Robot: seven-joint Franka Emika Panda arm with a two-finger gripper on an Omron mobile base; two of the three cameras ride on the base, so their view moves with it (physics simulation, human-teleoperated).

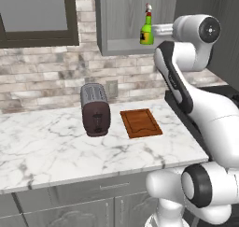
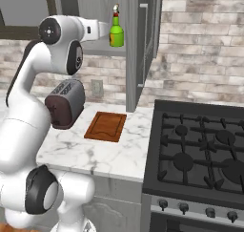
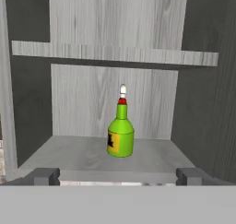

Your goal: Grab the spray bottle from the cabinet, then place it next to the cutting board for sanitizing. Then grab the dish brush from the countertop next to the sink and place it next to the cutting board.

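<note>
Reaching toward the small green spray bottle with yellow label and white-and-red trigger top [image 3: 120,135], nothing grasped yet.

Standing upright on the bottom shelf of the grey wood-grain wall cabinet [image 3: 115,34], near the shelf's front edge, well above the flat reddish-brown wooden cutting board [image 1: 141,123] lying on the white marble countertop [image 1: 56,151] just right of a dark toaster [image 1: 95,109]. Two-finger gripper [image 3: 118,176] spread fully wide, empty, level with the shelf front and short of the bottle, tips either side of its line. Judged very early: bottle not yet taken or set beside the board, brush fetch also left.
</note>
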